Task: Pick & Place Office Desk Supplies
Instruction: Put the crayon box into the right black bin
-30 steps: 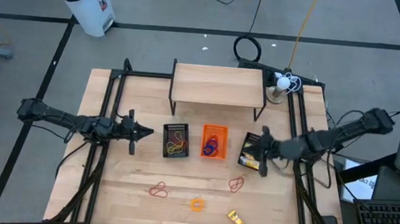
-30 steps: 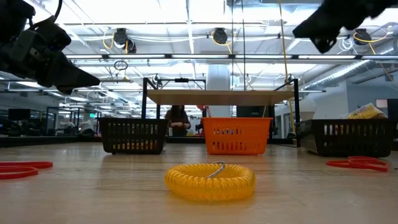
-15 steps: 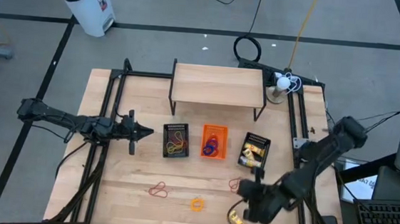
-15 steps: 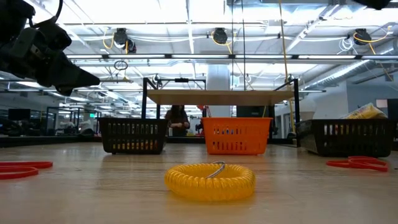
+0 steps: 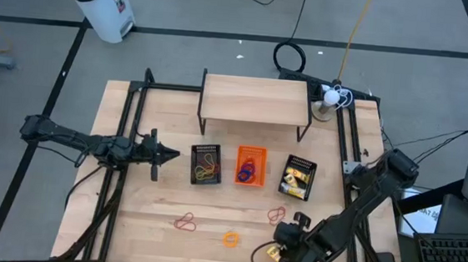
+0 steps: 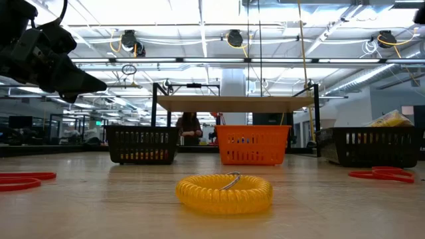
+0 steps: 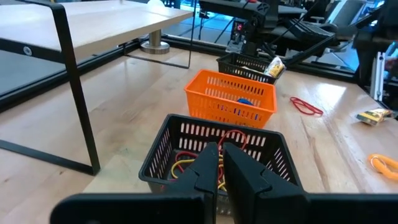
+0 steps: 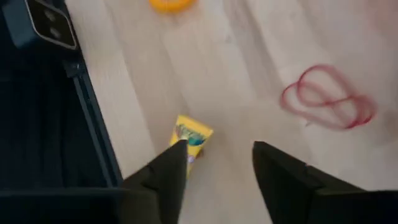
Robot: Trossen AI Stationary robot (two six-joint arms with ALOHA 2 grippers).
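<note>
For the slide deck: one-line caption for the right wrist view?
Open right gripper above the table beside a small yellow packet, red rubber bands nearby.

Two slim dark jointed arms, each ending in a black two-fingered claw (image 7: 217, 163).

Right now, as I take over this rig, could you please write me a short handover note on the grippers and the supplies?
Right gripper: open, over the table's front edge, just above the yellow packet, not gripping it.
Left gripper: shut, empty, waiting beside the left black tray.
Done: rubber bands lie in the left black tray, rings in the orange tray, yellow packets in the right black tray.
Left on the table: yellow packet, orange coil, two red rubber band bunches.
</note>
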